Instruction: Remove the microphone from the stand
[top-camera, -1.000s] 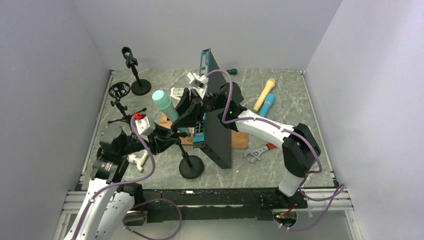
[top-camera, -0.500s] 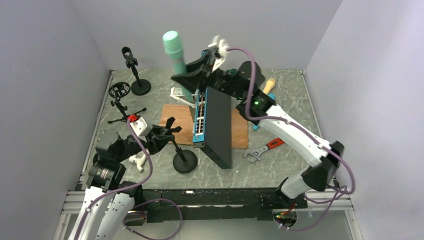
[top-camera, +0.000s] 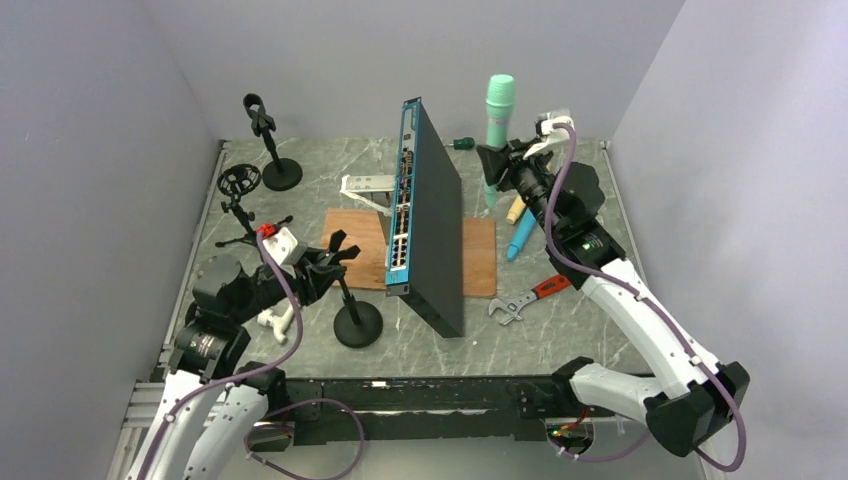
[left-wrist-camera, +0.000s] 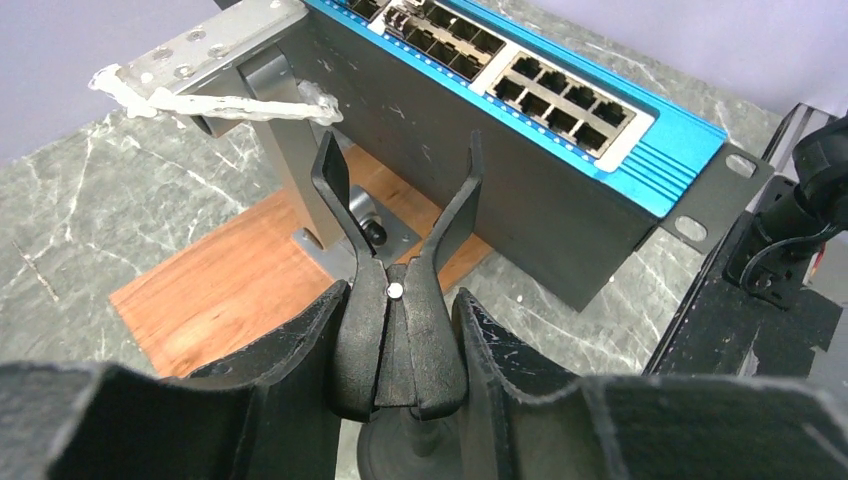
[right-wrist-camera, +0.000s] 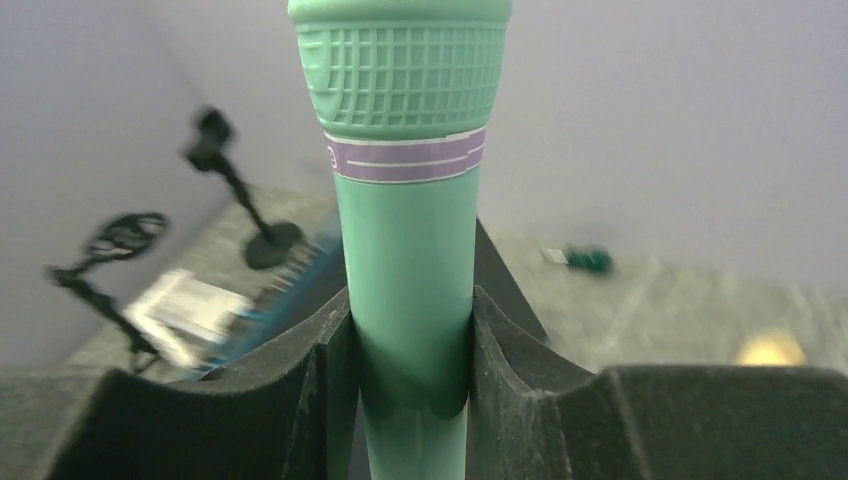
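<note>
- Microphone (top-camera: 499, 115): free of the stand (top-camera: 345, 290), held upright above the table's (top-camera: 310, 160) far right corner
- Right gripper (top-camera: 497, 165): jaws clamped on its handle
- Left gripper (top-camera: 318, 275): jaws closed on the stand's empty clip (left-wrist-camera: 398, 320)
- Remaining, I judge: setting it down

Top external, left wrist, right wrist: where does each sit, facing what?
Top external: above and behind, looking down on the table; left hand, right hand show.
Left wrist: on left hand, facing stand clip and network switch; own fingers show.
Right wrist: on right hand, looking up the microphone; own fingers show.
Shared: top and left wrist both see the switch.
</note>
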